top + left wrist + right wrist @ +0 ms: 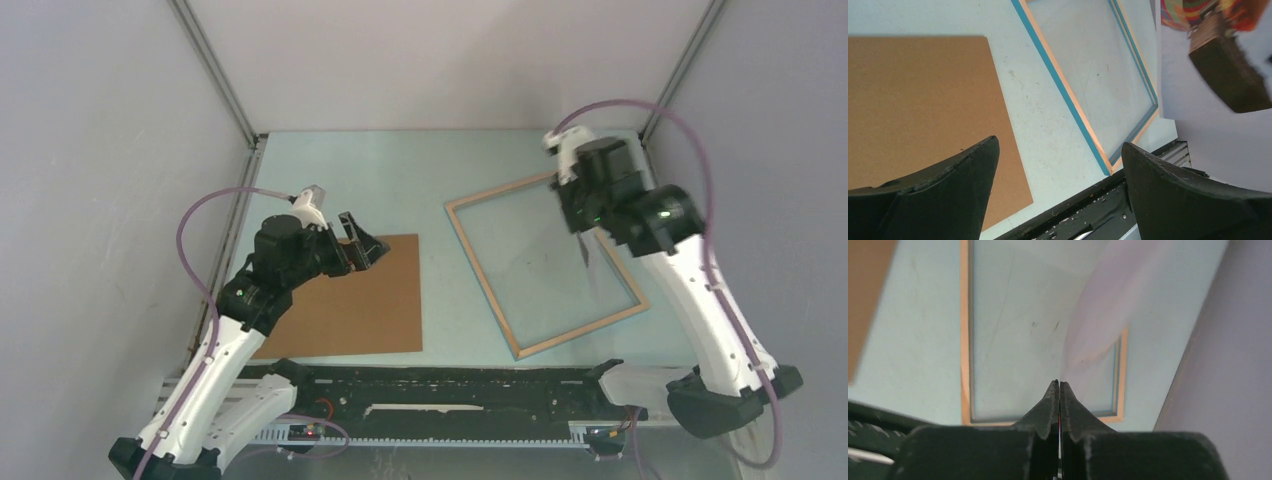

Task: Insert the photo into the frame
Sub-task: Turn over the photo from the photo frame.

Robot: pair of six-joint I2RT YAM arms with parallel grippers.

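Observation:
The frame (483,270) lies flat on the pale blue table at centre right, light wood side up; its blue edge shows in the left wrist view (1063,85). My right gripper (583,245) hovers over the frame's right part, shut on the photo (598,268), which hangs edge-on below it. The right wrist view shows the gripper (1058,382) pinching the thin sheet, the pale photo (1098,315) curving over the frame (965,340). The balloon print (1228,70) shows in the left wrist view. My left gripper (365,245) (1059,142) is open and empty, above the table.
A plain brown backing board (350,300) lies flat at the left, under my left gripper; it also shows in the left wrist view (913,100). A black rail (450,395) runs along the near edge. Grey enclosure walls (100,150) stand on three sides.

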